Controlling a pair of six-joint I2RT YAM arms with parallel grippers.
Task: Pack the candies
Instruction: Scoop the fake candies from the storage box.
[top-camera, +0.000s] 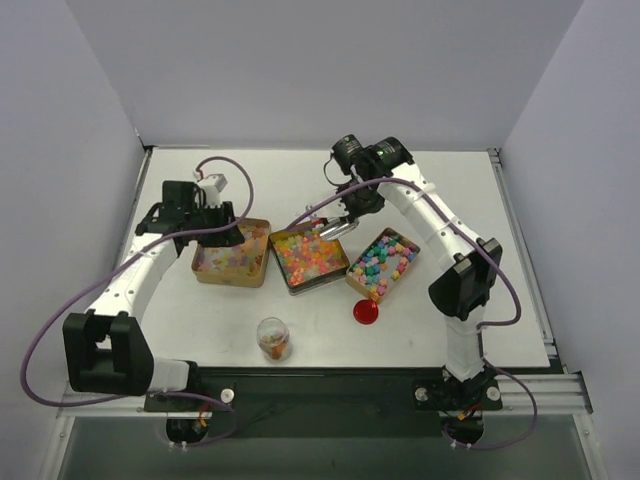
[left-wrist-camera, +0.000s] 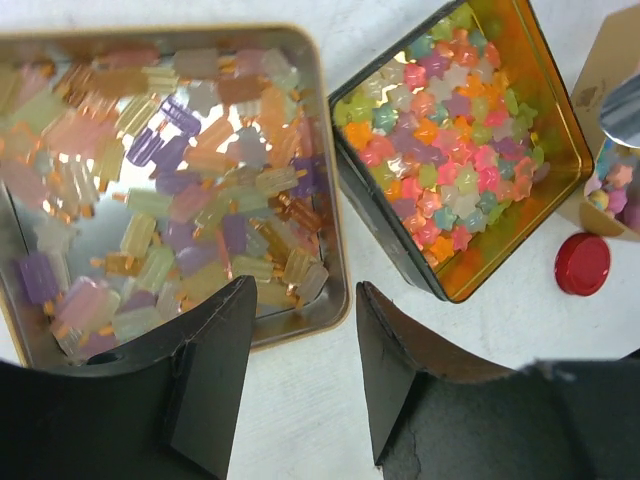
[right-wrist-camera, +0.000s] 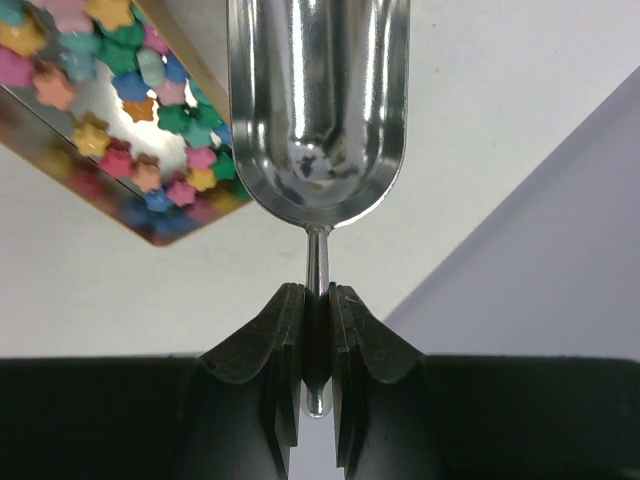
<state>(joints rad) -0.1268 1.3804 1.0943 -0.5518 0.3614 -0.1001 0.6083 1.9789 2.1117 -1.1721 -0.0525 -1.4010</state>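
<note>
The candies lie in three containers: pastel ones in the left tin (top-camera: 230, 255), star-shaped ones in the middle tin (top-camera: 308, 257), and bright ones in the cardboard box (top-camera: 383, 263). A small clear jar (top-camera: 273, 338) near the front holds a few. My left gripper (left-wrist-camera: 305, 295) is open and empty, above the left tin (left-wrist-camera: 170, 180). My right gripper (right-wrist-camera: 318, 292) is shut on the thin handle of a metal scoop (right-wrist-camera: 318, 110). The scoop bowl is empty and hangs beside the box of candies (right-wrist-camera: 110, 110).
A flat red round lid (top-camera: 366, 312) lies on the white table between the jar and the cardboard box; it also shows in the left wrist view (left-wrist-camera: 582, 264). Grey walls close in the table at the back and both sides.
</note>
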